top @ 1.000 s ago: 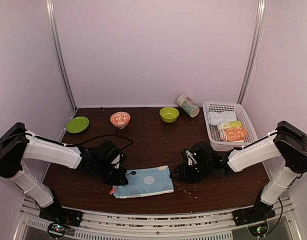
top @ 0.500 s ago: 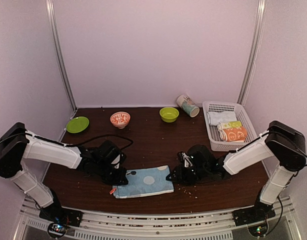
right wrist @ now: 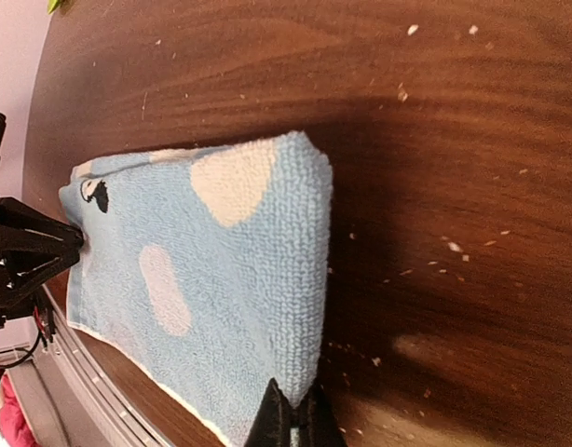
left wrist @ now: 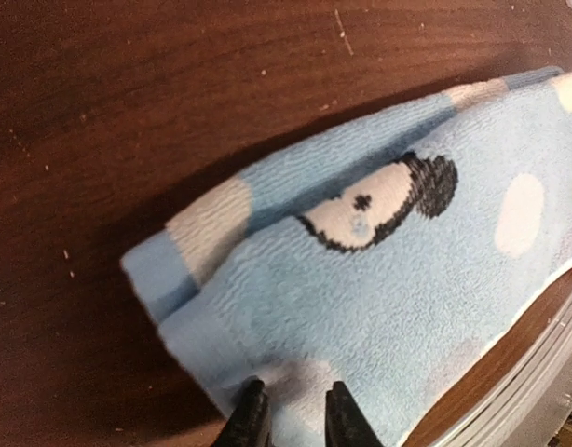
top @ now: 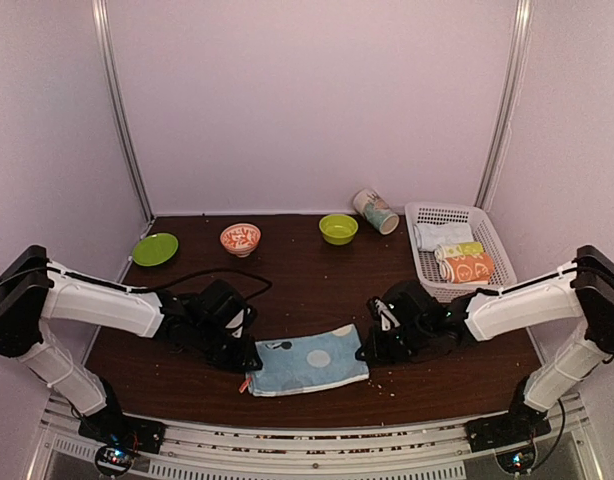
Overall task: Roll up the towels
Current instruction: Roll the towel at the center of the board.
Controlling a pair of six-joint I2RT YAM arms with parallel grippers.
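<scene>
The right end effector (right wrist: pixel 292 399) pinched the blue Mickey towel (top: pixel 307 362) at its right edge, fully closed; the left end effector (left wrist: pixel 295 391) stood slightly parted over its left edge.

Soft, even pinkish light; dark shadow beside the blue towel (left wrist: pixel 388 298); left wrist view slightly blurred

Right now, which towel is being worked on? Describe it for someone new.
On the dark brown wooden table, look at the middle of the near edge. A light blue terry towel with pale dots and a Mickey head lies flat there; the orange patterned towel sits rolled in the white plastic basket.
</scene>
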